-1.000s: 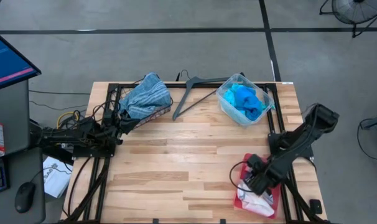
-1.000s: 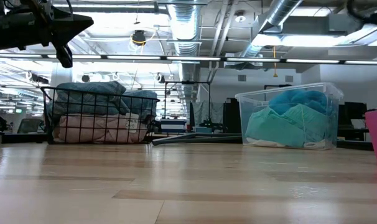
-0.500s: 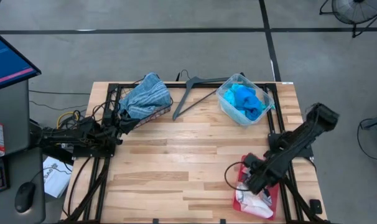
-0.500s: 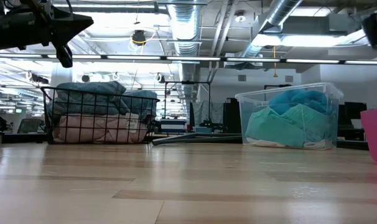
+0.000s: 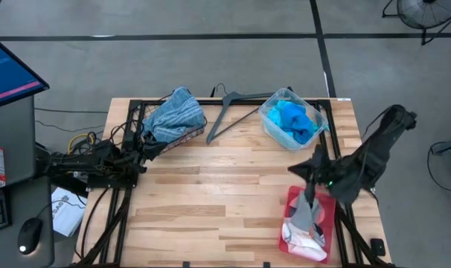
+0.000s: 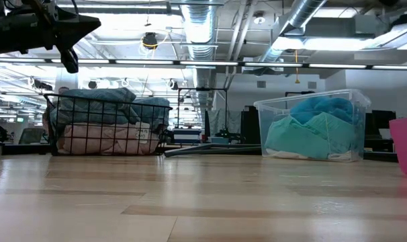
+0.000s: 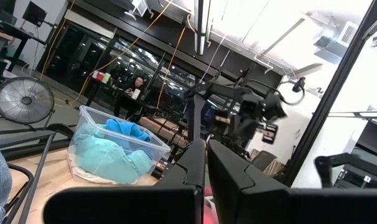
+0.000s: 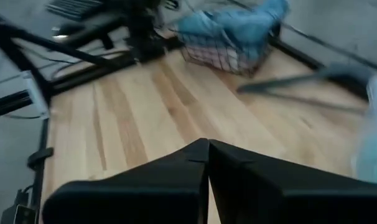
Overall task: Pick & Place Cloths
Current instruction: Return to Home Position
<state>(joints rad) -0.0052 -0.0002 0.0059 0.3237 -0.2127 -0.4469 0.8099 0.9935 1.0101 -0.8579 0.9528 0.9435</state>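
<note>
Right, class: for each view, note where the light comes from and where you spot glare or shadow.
High view: even light across the table, with no harsh shadows. Low view: bright ceiling lights behind the wire basket leave it backlit. Left wrist view: the ceiling lights glare white above the clear bin.

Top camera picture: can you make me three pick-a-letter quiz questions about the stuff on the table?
1. Where is the hanger?
A) between the wire basket and the clear tub
B) inside the basket
C) on a chair

2. What colour are the cloths in the clear tub?
A) yellow
B) turquoise and blue
C) black

3. How are the right gripper's jaws?
A) wide open
B) pinching a cloth
C) shut, empty

Answers: 1 A, it lies between them. 2 B, seen through the tub's wall. 3 C, its wrist view shows them together, nothing between.
</note>
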